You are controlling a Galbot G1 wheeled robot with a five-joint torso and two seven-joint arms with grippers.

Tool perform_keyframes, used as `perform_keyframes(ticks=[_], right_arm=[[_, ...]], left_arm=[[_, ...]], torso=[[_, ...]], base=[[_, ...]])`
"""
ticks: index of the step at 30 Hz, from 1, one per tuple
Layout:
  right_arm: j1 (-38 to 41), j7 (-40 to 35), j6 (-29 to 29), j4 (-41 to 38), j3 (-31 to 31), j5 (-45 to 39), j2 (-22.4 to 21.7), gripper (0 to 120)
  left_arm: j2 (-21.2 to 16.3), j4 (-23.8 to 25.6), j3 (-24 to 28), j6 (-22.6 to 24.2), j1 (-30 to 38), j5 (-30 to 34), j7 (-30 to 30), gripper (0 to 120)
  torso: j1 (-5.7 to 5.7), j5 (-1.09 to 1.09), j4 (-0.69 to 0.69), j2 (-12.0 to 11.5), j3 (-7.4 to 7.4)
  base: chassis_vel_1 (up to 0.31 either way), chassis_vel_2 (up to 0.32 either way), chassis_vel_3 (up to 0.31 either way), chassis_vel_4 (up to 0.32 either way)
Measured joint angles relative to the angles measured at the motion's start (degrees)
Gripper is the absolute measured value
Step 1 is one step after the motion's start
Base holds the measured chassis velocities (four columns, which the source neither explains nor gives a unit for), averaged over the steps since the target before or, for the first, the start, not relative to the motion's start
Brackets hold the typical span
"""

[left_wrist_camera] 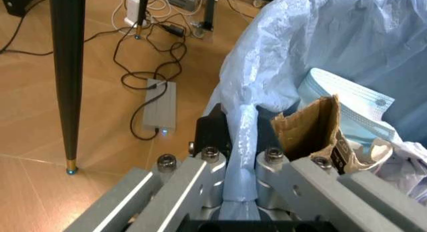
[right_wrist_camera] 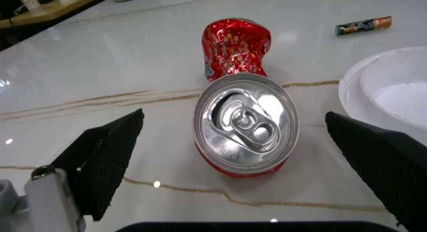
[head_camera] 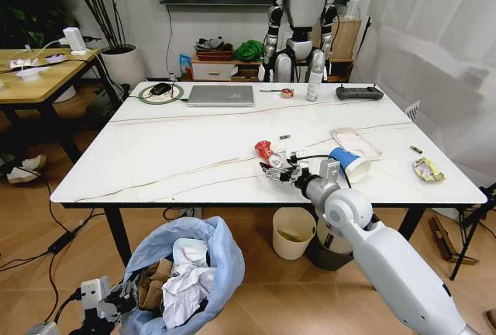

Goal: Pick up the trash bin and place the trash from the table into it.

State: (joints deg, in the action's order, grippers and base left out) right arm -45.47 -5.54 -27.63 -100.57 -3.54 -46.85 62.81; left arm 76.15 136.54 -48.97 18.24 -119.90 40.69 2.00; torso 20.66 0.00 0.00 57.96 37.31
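Observation:
The trash bin [head_camera: 186,273], lined with a light-blue bag [left_wrist_camera: 300,52], hangs low in front of the table [head_camera: 178,149]. It holds crumpled tissues and brown cardboard [left_wrist_camera: 310,127]. My left gripper [head_camera: 105,300] [left_wrist_camera: 239,174] is shut on the bin's bagged rim. A crushed red can [head_camera: 264,150] [right_wrist_camera: 243,117] lies near the table's front edge, its silver top towards my right wrist. My right gripper [head_camera: 277,167] [right_wrist_camera: 233,117] is open, one finger on either side of the can, not touching it. Beside it lie a blue-white paper cup [head_camera: 350,163] [right_wrist_camera: 393,87], a flat plastic packet [head_camera: 355,143] and a wrapper [head_camera: 427,169].
At the table's far side are a silver laptop [head_camera: 221,95], a spray bottle [head_camera: 314,79], a tape roll [head_camera: 287,92] and a dark controller [head_camera: 359,93]. A cream bin [head_camera: 294,233] stands under the table. A black table leg [left_wrist_camera: 69,77] and floor cables are close to the held bin.

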Motion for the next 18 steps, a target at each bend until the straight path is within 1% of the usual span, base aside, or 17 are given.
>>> perform_keyframes(ticks=[4, 5, 6, 8, 9, 10, 11, 12, 13, 14, 18], right_arm=[[0.8, 0.5, 0.3, 0.8, 0.6, 0.2, 0.7, 99], [1.3, 0.6, 0.5, 1.3, 0.8, 0.4, 1.1, 95], [1.5, 0.7, 0.5, 1.5, 1.0, 0.5, 1.4, 94], [1.9, 0.7, 0.6, 2.0, 1.3, 0.6, 1.8, 84], [1.9, 0.7, 0.6, 2.0, 1.3, 0.6, 1.8, 84], [2.0, 0.7, 0.7, 2.1, 1.4, 0.7, 1.9, 81], [2.0, 0.7, 0.7, 2.3, 1.5, 0.9, 2.0, 74], [2.1, 0.8, 0.7, 2.3, 1.5, 0.9, 2.0, 72], [2.1, 0.8, 0.7, 2.4, 1.6, 1.1, 2.0, 66], [2.1, 0.8, 0.7, 2.4, 1.6, 1.1, 2.0, 66], [1.8, 0.9, 0.7, 2.4, 1.6, 1.3, 1.9, 49]], left_arm=[[-0.1, 0.1, 0.0, 0.1, 0.1, 0.2, -0.1, 0], [-0.2, 0.1, -0.1, 0.1, 0.2, 0.3, -0.1, 0], [-0.2, 0.1, -0.1, 0.1, 0.2, 0.3, -0.2, 0], [-0.2, 0.1, -0.1, 0.2, 0.3, 0.5, -0.2, 0], [-0.2, 0.1, -0.1, 0.2, 0.3, 0.5, -0.2, 0], [-0.2, 0.2, -0.1, 0.2, 0.2, 0.5, -0.2, 0], [-0.3, 0.2, -0.2, 0.2, 0.2, 0.6, -0.2, 0], [-0.4, 0.2, -0.2, 0.2, 0.2, 0.6, -0.2, 0], [-0.5, 0.2, -0.3, 0.2, 0.3, 0.7, -0.2, 0], [-0.5, 0.2, -0.3, 0.2, 0.3, 0.7, -0.2, 0], [-0.8, 0.2, -0.4, 0.3, 0.5, 1.1, -0.3, 0]], torso=[[0.00, 0.00, 0.00, 0.0, 0.00], [0.00, 0.00, 0.00, 0.0, 0.00], [0.00, 0.00, 0.01, 0.0, 0.00], [0.00, 0.00, 0.01, 0.0, 0.00], [0.00, 0.00, 0.01, 0.0, 0.00], [0.00, 0.00, 0.01, 0.0, 0.00], [0.00, 0.00, 0.01, 0.0, 0.00], [0.00, 0.00, 0.00, 0.0, 0.00], [0.00, 0.00, 0.00, 0.0, 0.00], [0.00, 0.00, 0.00, 0.0, 0.00], [0.00, 0.00, 0.00, 0.0, 0.00]], base=[[0.000, 0.000, 0.000, 0.000], [0.000, 0.000, 0.000, 0.000], [0.000, 0.000, 0.000, 0.000], [0.000, 0.000, 0.000, 0.000], [0.000, 0.000, 0.000, 0.000], [0.000, 0.000, 0.000, 0.000], [0.000, 0.000, 0.000, 0.000], [0.000, 0.000, 0.000, 0.000], [0.000, 0.000, 0.000, 0.000], [0.000, 0.000, 0.000, 0.000], [0.000, 0.000, 0.000, 0.000]])
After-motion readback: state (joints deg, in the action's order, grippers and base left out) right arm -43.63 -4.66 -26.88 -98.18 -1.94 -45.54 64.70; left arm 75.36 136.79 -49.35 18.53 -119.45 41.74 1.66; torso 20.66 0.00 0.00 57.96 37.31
